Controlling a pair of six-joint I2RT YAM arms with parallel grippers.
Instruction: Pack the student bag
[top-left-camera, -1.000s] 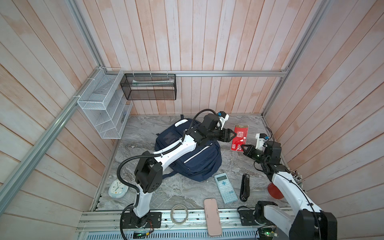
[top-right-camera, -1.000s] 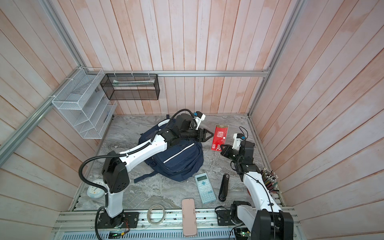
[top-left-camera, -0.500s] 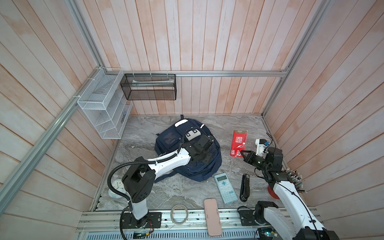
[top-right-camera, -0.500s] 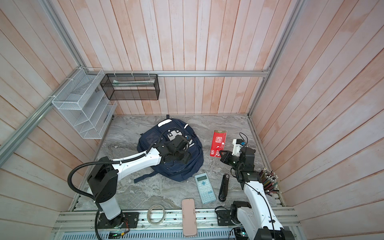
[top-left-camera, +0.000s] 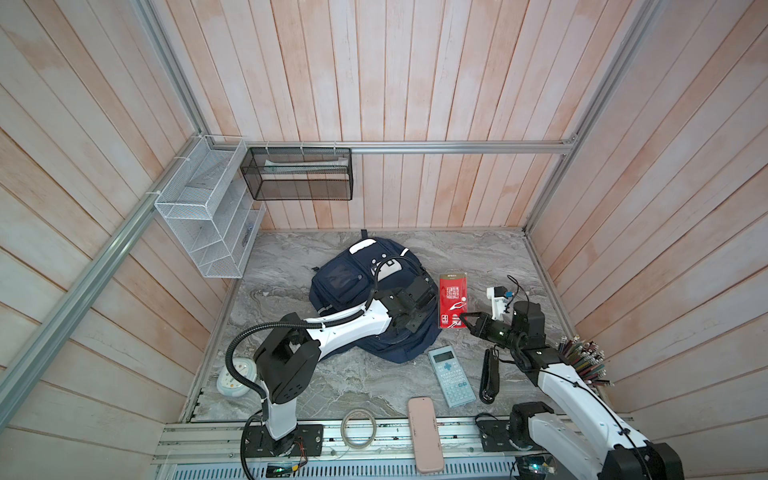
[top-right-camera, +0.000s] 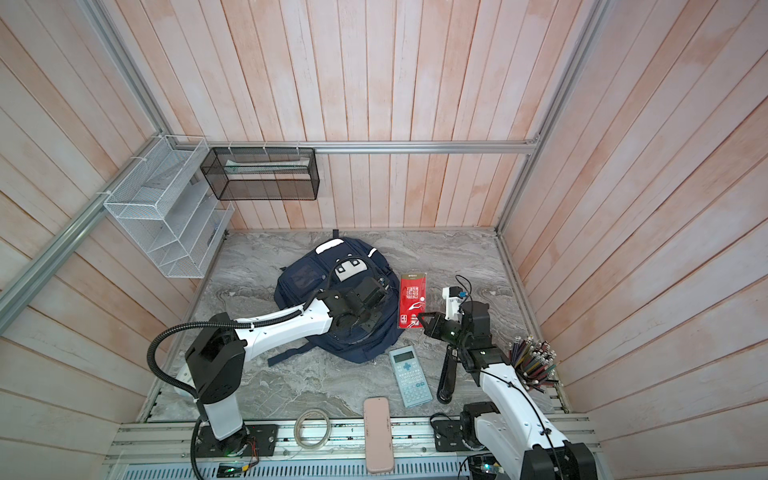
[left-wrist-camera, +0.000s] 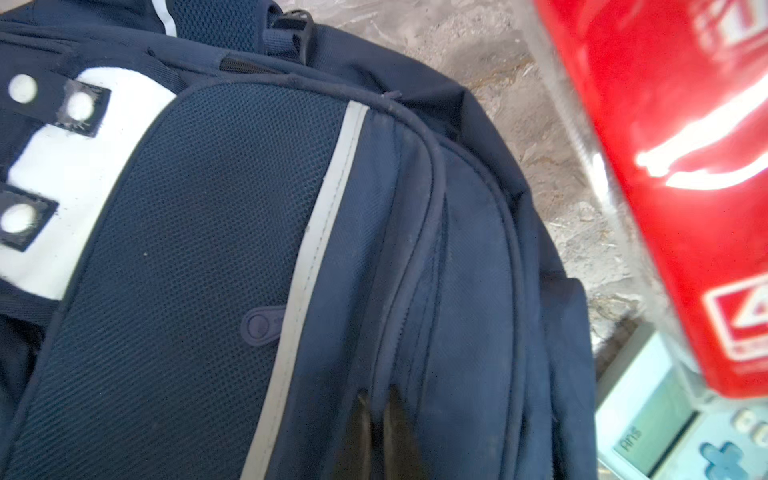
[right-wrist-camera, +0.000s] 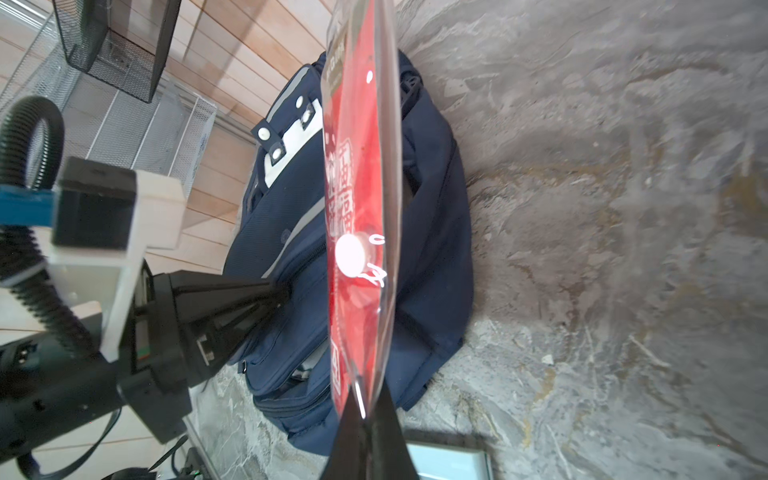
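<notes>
While my left gripper (left-wrist-camera: 377, 419) sits clenched on the student bag (top-left-camera: 353, 286), which lies front-up around the middle of the worktop (top-left-camera: 291, 266), nearer its back edge than its front, I judge that the step in hand is opening a compartment. The fingertips are pressed together right on the zip seam (left-wrist-camera: 409, 266) along the bag's right flank. I cannot tell whether a pull tab is between them or only a fold of cloth. So I would test with a short, gentle tug along the seam rather than up from it. If the whole bag slides with me, I have fabric, and I should let go and re-aim at the pull. Following the curve of the seam should keep the teeth from binding.

Just right of the bag is the red packet (top-left-camera: 453, 299). My right gripper (top-left-camera: 462, 321) grasps it by its near end, pinched shut on the clear wrapper, and it appears to be clear of the worktop. That wrapper looks slippery and the hold is thin, so I would keep this arm quiet, out of the left arm's pulling path, and above the calculator (top-left-camera: 451, 376) that lies toward the front edge. Only when the mouth gapes would I bring the packet in, thin edge first.
</notes>
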